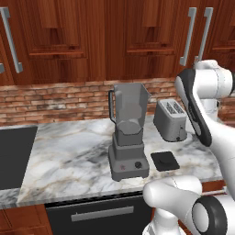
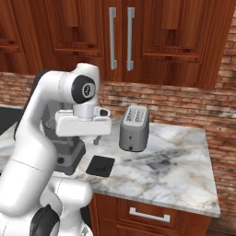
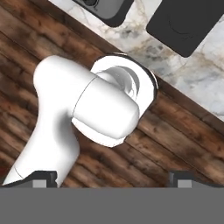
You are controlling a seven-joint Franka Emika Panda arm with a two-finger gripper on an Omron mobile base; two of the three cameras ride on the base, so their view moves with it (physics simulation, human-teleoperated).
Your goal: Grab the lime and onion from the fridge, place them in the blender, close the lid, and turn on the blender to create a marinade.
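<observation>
Two-finger gripper (image 3: 113,178) wide open, empty, aimed at the floor. Tall grey blender (image 1: 128,133) on marble counter (image 1: 69,156), flat black lid (image 1: 165,160) beside it (off). Risk: arm swing clips the jar.

The blender (image 1: 128,137) is grey with a see-through smoky jar, a red button and a black knob. The lid (image 1: 165,160) is flat black. The toaster (image 1: 170,120) is silver. The tabletop (image 1: 69,156) is white marble with grey-brown veins. The cupboards (image 1: 92,36) are reddish-brown wood, and the wall (image 1: 55,103) is red brick.
</observation>
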